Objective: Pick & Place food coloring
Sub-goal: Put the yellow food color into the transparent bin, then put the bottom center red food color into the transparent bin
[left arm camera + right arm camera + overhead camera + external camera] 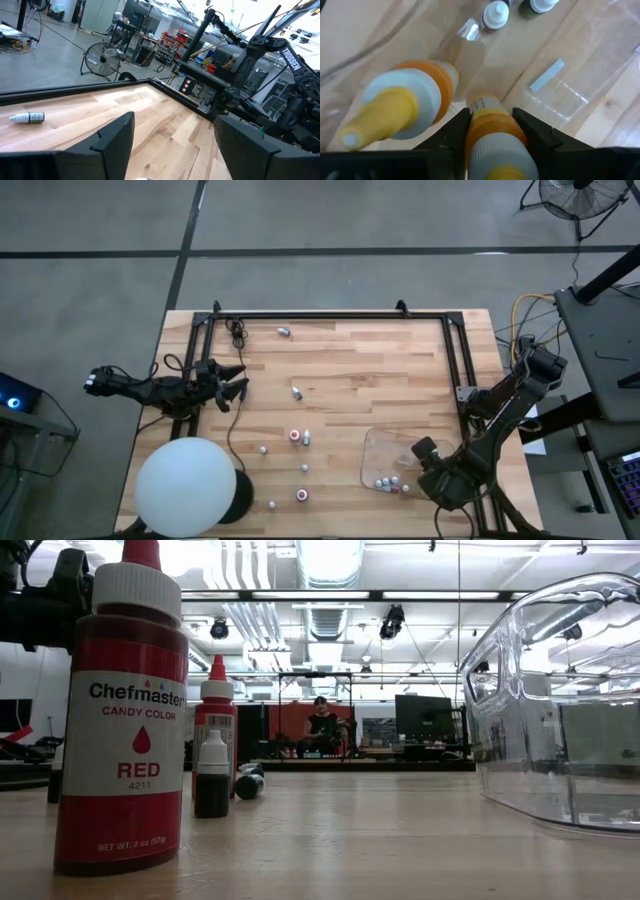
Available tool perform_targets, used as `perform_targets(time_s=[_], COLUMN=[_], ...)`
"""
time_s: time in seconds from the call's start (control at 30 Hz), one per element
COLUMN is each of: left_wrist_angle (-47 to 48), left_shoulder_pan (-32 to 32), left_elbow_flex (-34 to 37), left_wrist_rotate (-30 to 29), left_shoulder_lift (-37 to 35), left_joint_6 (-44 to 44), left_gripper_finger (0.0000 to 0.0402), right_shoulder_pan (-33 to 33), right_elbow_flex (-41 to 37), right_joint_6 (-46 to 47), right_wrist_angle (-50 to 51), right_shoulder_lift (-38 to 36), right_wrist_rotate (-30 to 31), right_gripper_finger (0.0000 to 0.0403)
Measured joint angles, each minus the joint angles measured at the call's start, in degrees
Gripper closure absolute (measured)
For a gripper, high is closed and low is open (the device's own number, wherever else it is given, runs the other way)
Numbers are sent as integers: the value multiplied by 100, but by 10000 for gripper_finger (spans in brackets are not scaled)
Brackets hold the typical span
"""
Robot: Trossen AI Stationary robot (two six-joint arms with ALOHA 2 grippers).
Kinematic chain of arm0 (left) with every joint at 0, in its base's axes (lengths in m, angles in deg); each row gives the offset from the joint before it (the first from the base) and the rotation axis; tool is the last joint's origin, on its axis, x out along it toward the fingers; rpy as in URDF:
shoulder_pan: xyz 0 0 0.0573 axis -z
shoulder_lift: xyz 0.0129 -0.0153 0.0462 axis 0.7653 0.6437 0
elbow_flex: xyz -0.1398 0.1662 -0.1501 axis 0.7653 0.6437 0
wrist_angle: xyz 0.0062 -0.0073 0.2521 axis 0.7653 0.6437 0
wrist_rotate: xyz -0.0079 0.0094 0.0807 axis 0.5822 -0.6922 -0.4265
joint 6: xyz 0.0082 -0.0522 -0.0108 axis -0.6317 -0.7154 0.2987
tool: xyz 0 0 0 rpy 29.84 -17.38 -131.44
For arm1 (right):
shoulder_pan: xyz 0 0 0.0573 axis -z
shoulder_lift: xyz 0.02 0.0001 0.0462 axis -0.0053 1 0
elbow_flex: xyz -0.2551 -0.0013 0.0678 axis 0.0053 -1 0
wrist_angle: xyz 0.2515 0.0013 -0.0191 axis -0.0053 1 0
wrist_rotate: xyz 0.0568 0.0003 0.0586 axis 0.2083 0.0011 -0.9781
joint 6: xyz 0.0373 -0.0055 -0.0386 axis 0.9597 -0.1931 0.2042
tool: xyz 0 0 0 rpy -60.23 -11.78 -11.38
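Several food coloring bottles (300, 438) lie scattered on the table (350, 360) from above; my left hand (232, 383) waits open. At the right wrist, my right hand (491, 131) grips an orange bottle (492, 125) over the tray (560, 75); releasing could knock its neighbour (405, 107).

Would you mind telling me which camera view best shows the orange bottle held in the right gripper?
The right wrist view: the orange bottle sits at the bottom centre, clamped between the right gripper's fingers beside another yellow-capped orange bottle. In the high view the gripper hides it; the low and left wrist views miss it.
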Motion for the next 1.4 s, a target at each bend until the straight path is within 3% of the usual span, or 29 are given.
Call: perform_targets(time_s=[0.23,0.5,0.7,1.23,1.4], left_wrist_angle=[0,0,0,0,0], left_shoulder_pan=[0,1,1,2,2], left_elbow_flex=[0,0,2,2,1], left_wrist_rotate=[0,1,1,0,0], left_shoulder_lift=[2,2,2,1,1], left_joint_6=[2,1,0,0,0], left_gripper_finger=[157,157,157,157,157], right_shoulder_pan=[0,0,0,11,15], right_elbow_flex=[-94,-103,91,1336,1802], right_joint_6=[22,287,344,179,531], right_wrist_angle=[-198,-56,520,1200,1461], right_shoulder_lift=[2,-157,-393,-806,-816], right_wrist_rotate=[-21,-43,-43,200,778], right_gripper_finger=[282,187,155,161,161])
